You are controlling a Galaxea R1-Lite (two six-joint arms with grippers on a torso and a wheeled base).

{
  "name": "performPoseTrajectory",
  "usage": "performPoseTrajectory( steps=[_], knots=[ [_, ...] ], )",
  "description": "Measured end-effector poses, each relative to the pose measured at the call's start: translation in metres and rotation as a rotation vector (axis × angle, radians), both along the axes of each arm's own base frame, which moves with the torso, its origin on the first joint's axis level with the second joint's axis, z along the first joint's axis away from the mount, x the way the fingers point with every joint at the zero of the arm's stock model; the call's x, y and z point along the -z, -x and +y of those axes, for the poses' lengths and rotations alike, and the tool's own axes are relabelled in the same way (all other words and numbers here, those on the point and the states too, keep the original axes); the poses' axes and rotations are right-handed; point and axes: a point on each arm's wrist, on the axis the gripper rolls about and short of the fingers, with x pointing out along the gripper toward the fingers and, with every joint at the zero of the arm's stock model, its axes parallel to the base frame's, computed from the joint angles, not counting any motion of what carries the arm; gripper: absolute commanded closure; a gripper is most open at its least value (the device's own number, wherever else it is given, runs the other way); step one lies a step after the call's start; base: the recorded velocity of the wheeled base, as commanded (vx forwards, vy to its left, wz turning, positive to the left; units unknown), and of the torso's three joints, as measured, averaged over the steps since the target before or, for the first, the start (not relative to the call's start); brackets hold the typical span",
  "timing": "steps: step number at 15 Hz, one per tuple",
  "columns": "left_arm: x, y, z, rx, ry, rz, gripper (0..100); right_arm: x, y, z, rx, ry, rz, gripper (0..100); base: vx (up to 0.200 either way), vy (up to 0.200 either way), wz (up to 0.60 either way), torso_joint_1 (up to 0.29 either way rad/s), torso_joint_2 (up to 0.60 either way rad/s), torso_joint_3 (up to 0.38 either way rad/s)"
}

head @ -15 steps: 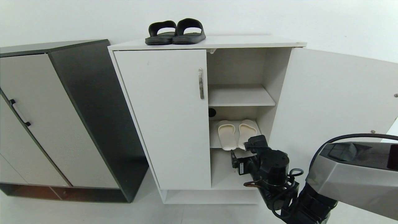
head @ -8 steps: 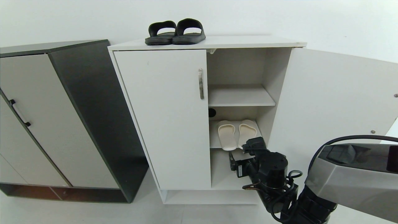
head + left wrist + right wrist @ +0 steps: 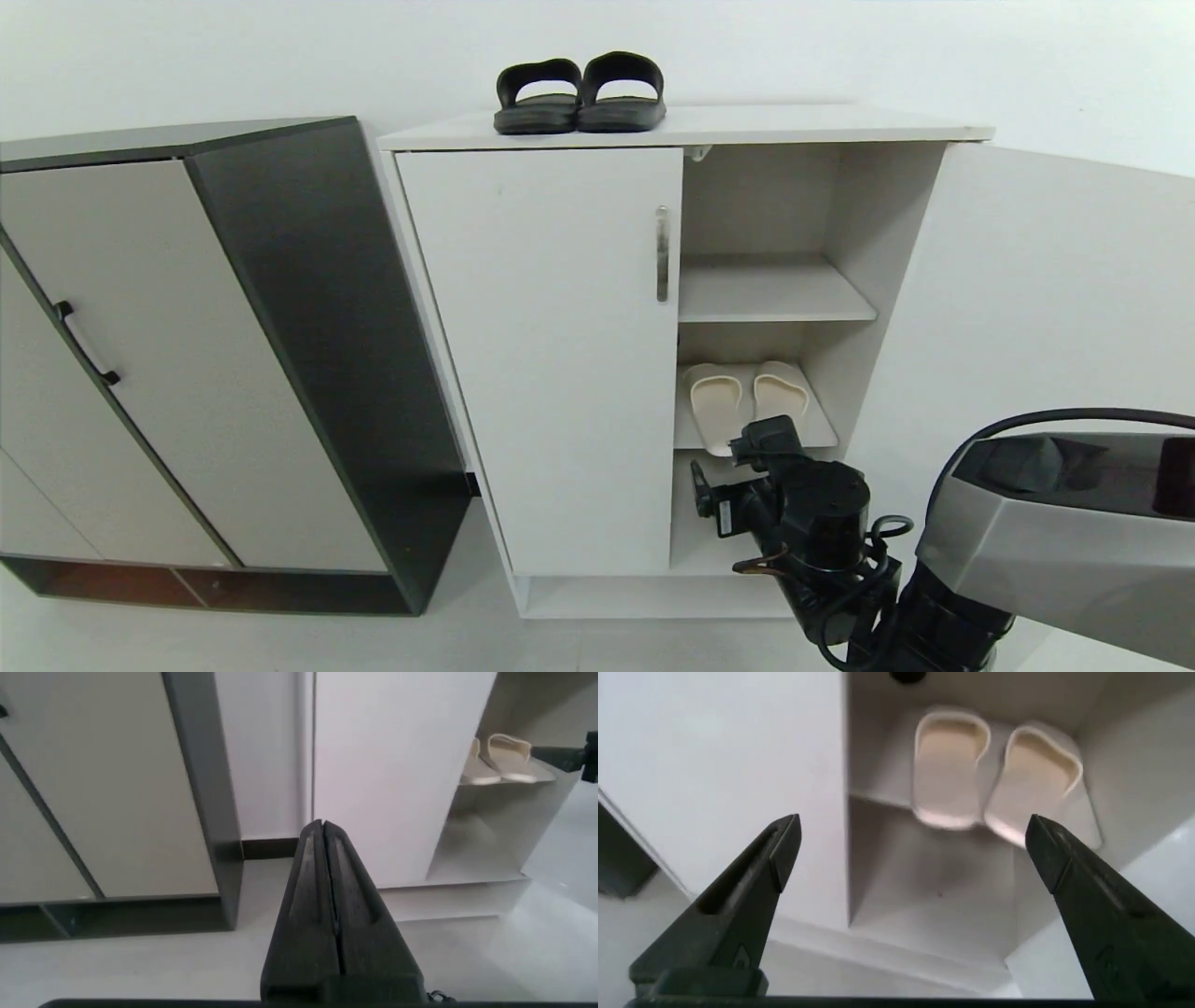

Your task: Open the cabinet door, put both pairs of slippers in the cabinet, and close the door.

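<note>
Everything in the head view has slid right, so the camera moved, not the things. Left gripper [image 3: 322,829] jaws are shut tight. Right gripper [image 3: 913,826] jaws are wide, holding nothing, before the open white cabinet [image 3: 541,373]. Cream slippers [image 3: 747,399] lie side by side on its middle shelf [image 3: 826,434], lengthways front to back. Black slippers [image 3: 581,93] sit likewise on top.

Head above, wrists nearer — same cabinet [image 3: 541,373].
</note>
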Motion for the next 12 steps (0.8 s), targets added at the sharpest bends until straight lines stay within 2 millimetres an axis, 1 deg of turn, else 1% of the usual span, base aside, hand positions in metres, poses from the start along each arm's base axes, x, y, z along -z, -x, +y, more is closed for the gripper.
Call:
performPoseTrajectory(
  steps=[8,12],
  knots=[
    [0.000,0.000,0.000,0.000,0.000,0.000,100,0.004,0.000,-0.003,-0.004,0.007,-0.012,0,0.000,0.200,0.00,0.002,0.00,0.001],
    [0.000,0.000,0.000,-0.001,0.003,0.000,100,-0.001,-0.007,-0.012,-0.011,0.000,-0.049,0,0.000,0.000,0.00,0.000,0.00,0.000]
  ],
)
